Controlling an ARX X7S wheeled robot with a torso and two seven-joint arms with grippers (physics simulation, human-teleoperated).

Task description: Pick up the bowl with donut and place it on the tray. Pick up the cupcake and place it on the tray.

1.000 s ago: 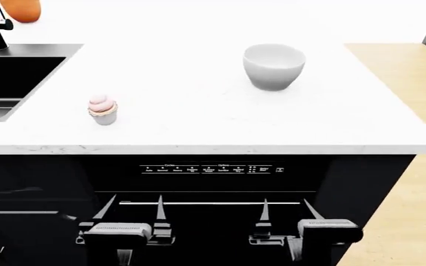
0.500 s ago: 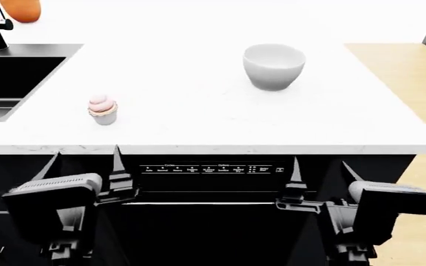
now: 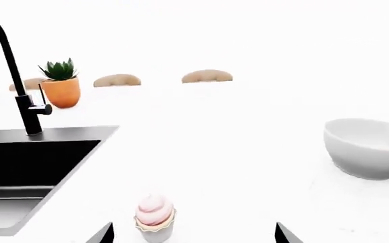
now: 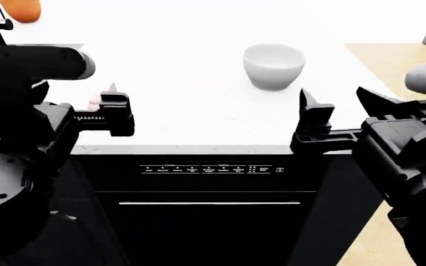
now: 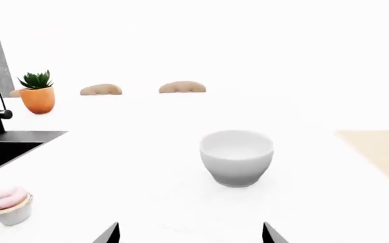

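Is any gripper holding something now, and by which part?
Nothing is held. The left gripper and right gripper are open, short of the cupcake and bowl.

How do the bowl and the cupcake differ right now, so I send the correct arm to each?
The bowl is plain glossy white, while the cupcake has pink swirled frosting in a pale fluted liner. The bowl is far bigger than the cupcake. The bowl sits ahead of the right tool; the cupcake sits ahead of the left tool, nearer the sink. Both stand upright on the white counter, untouched.
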